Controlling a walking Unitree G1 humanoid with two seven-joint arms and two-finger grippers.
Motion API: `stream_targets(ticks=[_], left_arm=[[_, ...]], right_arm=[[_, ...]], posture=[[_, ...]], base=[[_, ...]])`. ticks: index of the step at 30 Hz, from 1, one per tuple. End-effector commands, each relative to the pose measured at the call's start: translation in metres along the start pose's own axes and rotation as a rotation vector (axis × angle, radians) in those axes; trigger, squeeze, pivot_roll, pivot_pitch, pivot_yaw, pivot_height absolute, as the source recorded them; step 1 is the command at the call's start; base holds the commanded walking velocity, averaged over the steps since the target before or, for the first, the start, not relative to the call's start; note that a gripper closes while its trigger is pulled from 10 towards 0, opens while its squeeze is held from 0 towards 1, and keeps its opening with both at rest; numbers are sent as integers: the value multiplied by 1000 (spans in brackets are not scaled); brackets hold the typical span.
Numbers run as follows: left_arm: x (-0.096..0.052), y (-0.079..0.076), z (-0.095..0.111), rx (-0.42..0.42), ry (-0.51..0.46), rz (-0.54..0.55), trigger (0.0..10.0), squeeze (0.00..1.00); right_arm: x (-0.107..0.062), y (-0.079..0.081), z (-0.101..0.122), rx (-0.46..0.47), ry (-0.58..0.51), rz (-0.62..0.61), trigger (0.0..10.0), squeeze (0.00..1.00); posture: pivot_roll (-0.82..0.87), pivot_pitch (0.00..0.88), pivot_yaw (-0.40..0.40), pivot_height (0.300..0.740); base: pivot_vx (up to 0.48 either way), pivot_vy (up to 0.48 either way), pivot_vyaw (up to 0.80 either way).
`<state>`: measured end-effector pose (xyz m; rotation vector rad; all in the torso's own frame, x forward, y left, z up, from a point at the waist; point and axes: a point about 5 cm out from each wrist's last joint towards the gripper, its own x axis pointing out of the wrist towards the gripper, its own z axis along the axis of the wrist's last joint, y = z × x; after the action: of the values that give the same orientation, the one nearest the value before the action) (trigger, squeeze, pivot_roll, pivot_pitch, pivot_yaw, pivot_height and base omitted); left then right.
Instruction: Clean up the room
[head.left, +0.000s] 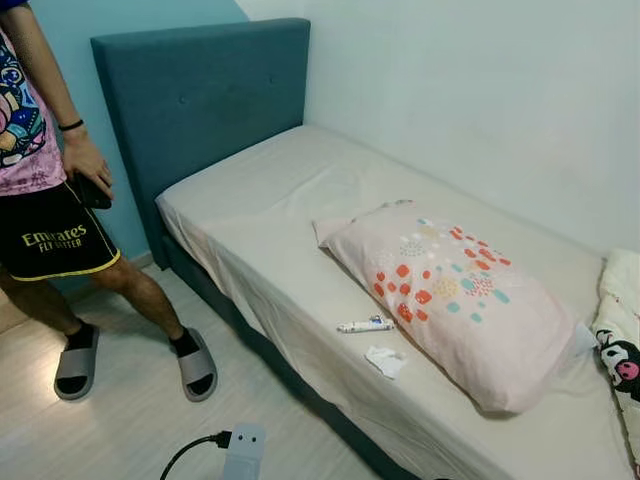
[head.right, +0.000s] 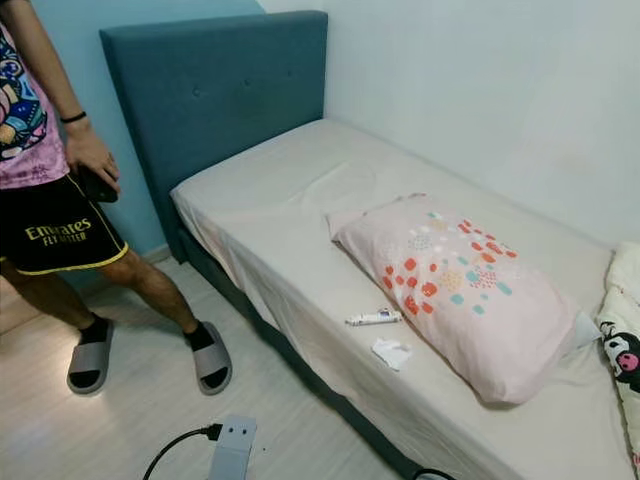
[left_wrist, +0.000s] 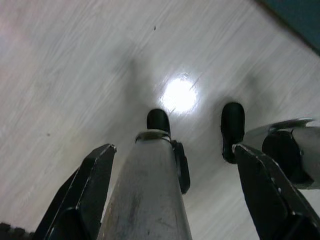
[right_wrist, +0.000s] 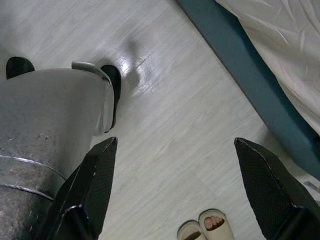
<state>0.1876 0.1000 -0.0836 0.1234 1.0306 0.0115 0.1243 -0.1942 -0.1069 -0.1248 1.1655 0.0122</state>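
A small white tube (head.left: 365, 325) lies on the beige sheet near the bed's front edge, just left of a pink patterned pillow (head.left: 450, 295). A crumpled white scrap (head.left: 386, 361) sits just in front of the tube. Both arms hang at my sides over the pale floor. In the left wrist view my left gripper (left_wrist: 173, 147) is open, fingers spread wide above my own silver legs and black feet. In the right wrist view my right gripper (right_wrist: 176, 141) is open too, holding nothing, with the teal bed base (right_wrist: 250, 75) beyond it.
A person (head.left: 45, 200) in grey slippers stands on the left by the teal headboard (head.left: 200, 100), holding a dark object. A white piece with a black cable (head.left: 240, 448) in front of me is part of my own left arm. A cartoon-print blanket (head.left: 620, 350) lies on the bed's right end. A sandalled foot (right_wrist: 212, 224) stands nearby.
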Motion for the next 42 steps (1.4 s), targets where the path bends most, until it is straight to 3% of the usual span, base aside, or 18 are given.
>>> stream_targets(ticks=[1, 5, 9, 22, 26, 42], left_arm=[[-3, -9, -11, 8, 15, -26, 10000, 0], [-2, -10, -4, 3, -2, -31, 10000, 0], [-2, -11, 1, 3, -9, -33, 10000, 0], [-1, -8, 5, 31, 1, -11, 10000, 0], [-1, -4, 6, 114, 9, 32, 10000, 0], [-1, -5, 5, 98, 10, 27, 10000, 0]], right_arm=[[1, 10, 10, 1, -23, 34, 10000, 0], [1, -11, 23, 15, -50, 6, 10000, 0], [1, -18, 29, 25, -61, -7, 10000, 0], [1, -17, 21, 25, -43, -10, 10000, 0], [1, -16, 20, 33, -50, -5, 10000, 0], [0, -20, 21, 36, -52, -4, 10000, 0]], posture=[[36, 0, -83, 740], [32, 0, -82, 740], [26, 0, -80, 740], [37, 0, -85, 740], [45, 0, -83, 740], [47, 0, -91, 740]], base=[[0, 0, 0], [0, 0, 0], [0, 0, 0], [0, 0, 0], [0, 0, 0], [0, 0, 0]])
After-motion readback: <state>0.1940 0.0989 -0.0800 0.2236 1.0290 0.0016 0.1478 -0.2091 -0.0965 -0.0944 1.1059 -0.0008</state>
